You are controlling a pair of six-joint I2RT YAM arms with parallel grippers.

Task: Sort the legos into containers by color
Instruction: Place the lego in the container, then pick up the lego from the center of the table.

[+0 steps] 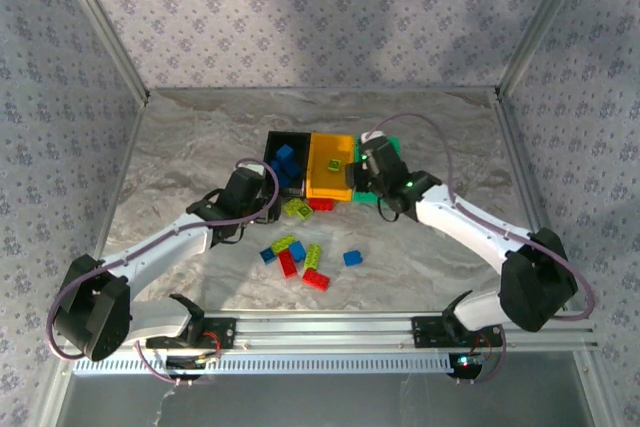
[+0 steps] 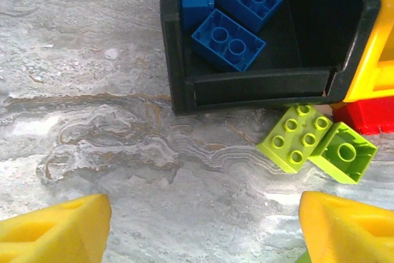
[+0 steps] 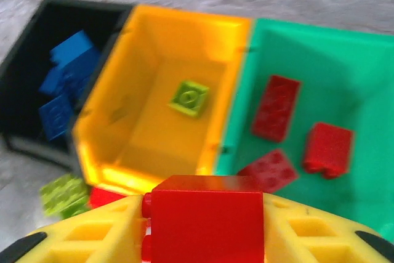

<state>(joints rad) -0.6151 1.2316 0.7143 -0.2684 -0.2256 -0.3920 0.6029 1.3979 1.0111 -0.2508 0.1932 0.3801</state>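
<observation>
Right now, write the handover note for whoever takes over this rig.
Left hand: open, empty, low over the table before the black bin.
Right hand: shut on a red brick, above the bins.
Done: blue bricks in the black bin; one lime brick in the orange-yellow bin; three red bricks in the green bin.
Left: drop the held brick in green; two lime pieces and a red piece at the bins' front; loose pile of blue, red, lime mid-table.

Blk bin: blue legos; orange bin: 1 lime; grn bin: 3 red; rest loose.
</observation>
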